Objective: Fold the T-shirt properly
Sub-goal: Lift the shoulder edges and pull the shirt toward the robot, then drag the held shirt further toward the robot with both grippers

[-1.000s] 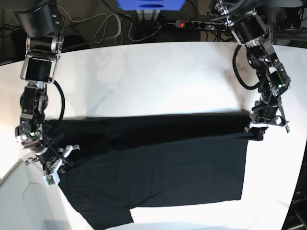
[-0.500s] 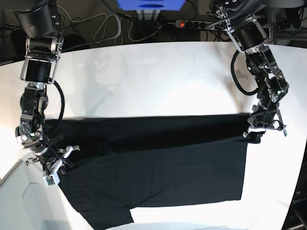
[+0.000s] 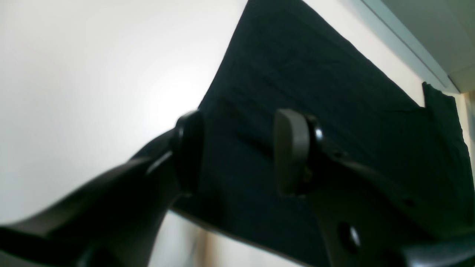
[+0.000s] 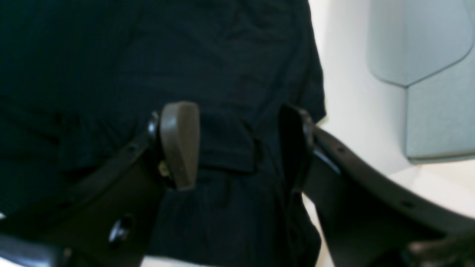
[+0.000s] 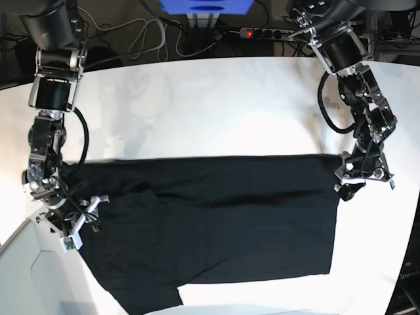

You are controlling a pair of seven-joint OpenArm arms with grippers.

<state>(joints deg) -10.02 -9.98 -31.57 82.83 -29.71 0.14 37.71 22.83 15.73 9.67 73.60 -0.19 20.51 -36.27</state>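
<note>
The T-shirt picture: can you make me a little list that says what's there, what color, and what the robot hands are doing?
thing: T-shirt
color: black, no print showing
state: spread flat, top part folded over
surface: white table
left gripper: open, over the shirt's edge
right gripper: open, over the shirt near a sleeve
holding anything: no, neither gripper pinches cloth

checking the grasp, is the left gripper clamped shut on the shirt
No. In the left wrist view the left gripper has its jaws spread apart, and the black T-shirt shows through the wide gap between them.
</note>
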